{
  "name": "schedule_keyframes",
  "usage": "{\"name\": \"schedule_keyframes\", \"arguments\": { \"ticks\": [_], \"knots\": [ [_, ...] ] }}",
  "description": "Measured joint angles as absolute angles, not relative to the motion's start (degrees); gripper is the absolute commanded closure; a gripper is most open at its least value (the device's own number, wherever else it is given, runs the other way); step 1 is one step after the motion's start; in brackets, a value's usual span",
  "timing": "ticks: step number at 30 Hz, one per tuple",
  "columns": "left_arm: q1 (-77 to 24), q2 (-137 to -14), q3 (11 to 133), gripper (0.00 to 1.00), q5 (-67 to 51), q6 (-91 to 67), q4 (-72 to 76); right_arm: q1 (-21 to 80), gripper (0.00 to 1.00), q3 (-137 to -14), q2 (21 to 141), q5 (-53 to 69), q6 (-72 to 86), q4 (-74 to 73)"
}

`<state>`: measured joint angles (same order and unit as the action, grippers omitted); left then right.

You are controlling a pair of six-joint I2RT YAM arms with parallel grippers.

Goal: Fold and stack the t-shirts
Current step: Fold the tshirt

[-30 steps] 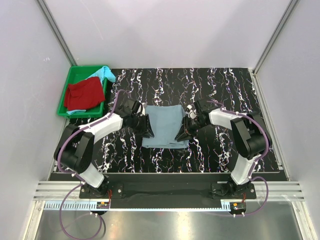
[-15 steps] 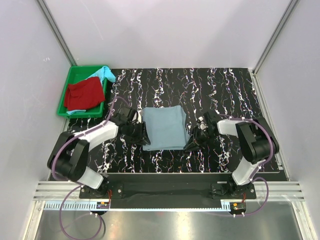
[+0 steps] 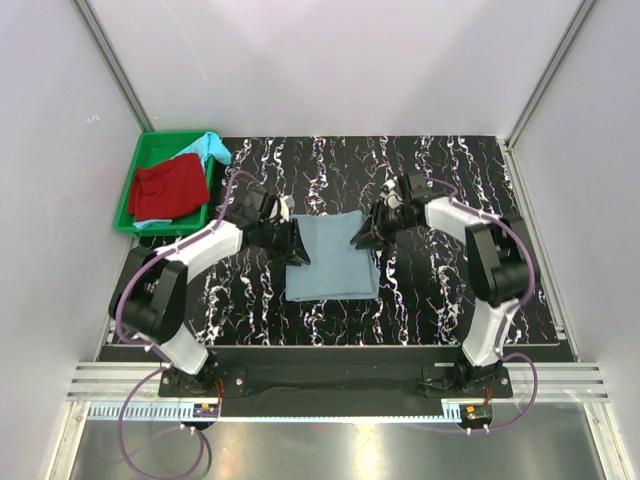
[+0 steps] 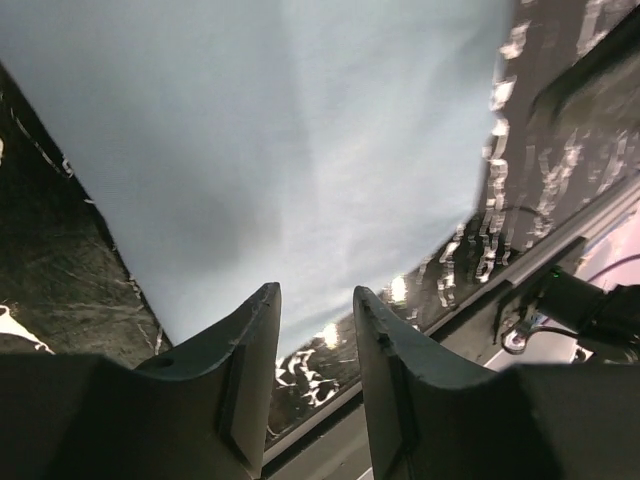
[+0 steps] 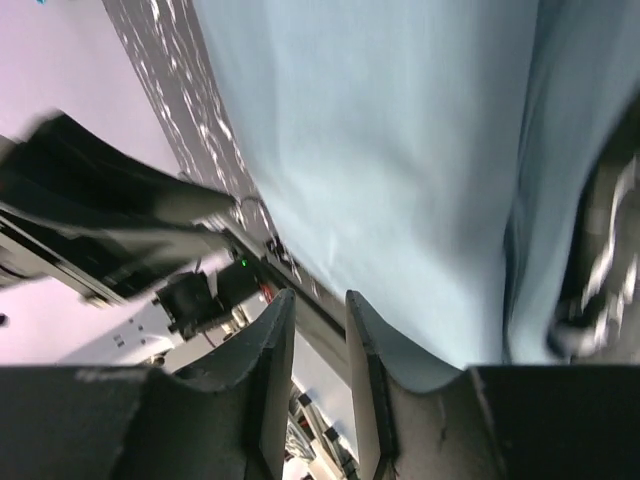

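Grey-blue t-shirt (image 3: pixel 332 257) lies folded at the centre of the surface (image 3: pixel 440 300), its long axis running 12 to 6. Left jaws at its 9 o'clock side and right jaws at its 2 o'clock corner stand slightly apart, clamping nothing. The cloth lies between them, equally near each.

Robotics lab: a walled-in test cell for two bench arms

Plain white panel walls (image 3: pixel 330 60) set in bare aluminium profile posts (image 3: pixel 110 60) box in a black, white-veined table (image 3: pixel 440 170). Along its near edge a slotted aluminium rail (image 3: pixel 330 385) runs past the black base plate carrying two black-and-white robot arms, left (image 3: pixel 190 265) and right (image 3: pixel 480 250), side by side, with purple cables (image 3: pixel 125 440) looping from their bases.
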<state>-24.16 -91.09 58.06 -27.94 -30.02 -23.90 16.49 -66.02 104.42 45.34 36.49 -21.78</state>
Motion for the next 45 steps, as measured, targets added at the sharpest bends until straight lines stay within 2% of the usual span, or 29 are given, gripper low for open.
{"name": "schedule_keyframes", "arguments": {
  "ticks": [7, 13, 18, 26, 32, 37, 45],
  "knots": [
    [-24.1, -93.2, 53.4, 0.62, -28.9, -30.3, -21.7, 15.4, 0.66, -79.0, 121.2, 47.7, 36.3, -20.2],
    [-24.1, -93.1, 48.3, 0.62, -29.6, -30.5, -19.6, 9.3, 0.67, -82.7, 128.4, 50.6, 36.0, -19.2],
    [-24.1, -91.9, 48.5, 0.61, -29.9, -30.4, -20.3, 5.1, 0.67, -84.0, 129.7, 51.0, 35.0, -19.4],
    [-20.6, -93.8, 62.8, 0.6, -31.4, -29.3, -24.2, 6.0, 0.62, -84.1, 126.2, 50.0, 36.1, -20.5],
    [-14.9, -107.0, 76.1, 0.61, -34.3, -28.7, -21.8, 9.6, 0.62, -90.0, 125.1, 50.3, 38.7, -20.4],
    [-11.8, -117.2, 79.5, 0.61, -35.1, -28.7, -22.1, 12.0, 0.62, -97.2, 130.8, 51.0, 41.4, -18.6],
    [-9.6, -121.5, 83.6, 0.6, -37.2, -27.4, -23.8, 10.2, 0.61, -98.4, 138.5, 52.4, 43.9, -19.3]
  ]
}}
